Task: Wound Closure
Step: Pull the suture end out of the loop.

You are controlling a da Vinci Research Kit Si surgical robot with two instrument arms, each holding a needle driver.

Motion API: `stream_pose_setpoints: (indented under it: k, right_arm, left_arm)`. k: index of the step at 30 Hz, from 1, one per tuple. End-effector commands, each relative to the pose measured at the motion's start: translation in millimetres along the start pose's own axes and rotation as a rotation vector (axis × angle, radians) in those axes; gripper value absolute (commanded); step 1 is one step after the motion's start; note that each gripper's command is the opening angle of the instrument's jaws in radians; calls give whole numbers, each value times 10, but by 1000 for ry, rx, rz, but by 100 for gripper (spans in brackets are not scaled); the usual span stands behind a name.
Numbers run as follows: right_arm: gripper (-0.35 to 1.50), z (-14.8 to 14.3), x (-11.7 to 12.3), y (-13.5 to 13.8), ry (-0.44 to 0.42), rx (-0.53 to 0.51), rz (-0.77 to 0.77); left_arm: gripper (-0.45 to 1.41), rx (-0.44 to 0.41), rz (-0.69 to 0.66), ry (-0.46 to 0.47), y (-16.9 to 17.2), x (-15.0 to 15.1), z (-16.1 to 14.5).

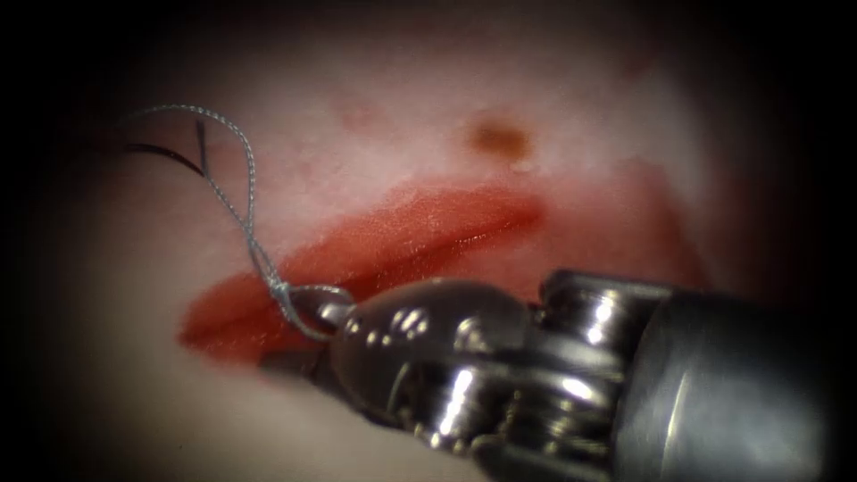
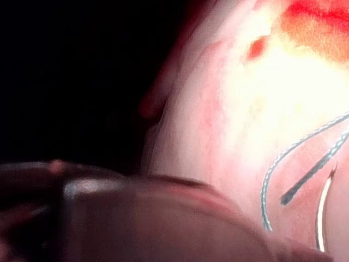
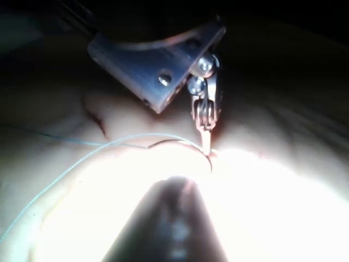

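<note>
The tissue (image 1: pixel 375 152) has a red cut (image 1: pixel 402 234) running across it. My right tool (image 1: pixel 332 314) comes in low from the right with its tip at the cut's left end. Its jaws look open, the upper one through a loop of the grey thread (image 1: pixel 248 192), whose two strands twist together just before the tip and loop up to the left. The dark curved needle (image 1: pixel 165 156) is held in the left tool's tip left of the cut, and its shiny curve (image 2: pixel 324 210) lies beside the thread (image 2: pixel 278 166) and a dark cut end (image 2: pixel 305 180). The left tool (image 3: pixel 206 143) hangs over the thread (image 3: pixel 125 143).
Red fluid (image 1: pixel 268 312) pools around the cut's left end. A brown spot (image 1: pixel 498 138) marks the tissue beyond the cut. My right tool's wrist and shaft (image 1: pixel 571 384) cover the near right part of the tissue.
</note>
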Motion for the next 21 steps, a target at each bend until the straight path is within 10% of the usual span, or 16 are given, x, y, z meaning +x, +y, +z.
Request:
stream_pose_setpoints:
  k: [1, 9, 12, 13, 17, 21]
  right_arm:
    - [82, 2, 17, -3, 7, 1, 6]
    - [76, 3, 14, -6, 8, 0, 74]
    - [54, 3, 14, -6, 8, -1, 74]
    - [10, 3, 14, -6, 8, -2, 74]
    - [-33, 5, 13, -4, -2, -17, 71]
    - [-35, 5, 13, 0, -56, -52, 51]
  left_arm:
    - [-45, 0, -1, -8, 0, -12, -7]
    - [-45, 4, -3, -5, -1, -12, -6]
    - [-45, 4, -3, -5, -1, -12, -6]
    - [-45, 4, -3, -5, -1, -12, -6]
    - [-45, 4, -3, -2, -1, -11, -7]
    - [-45, 4, -3, -2, -1, -11, -7]
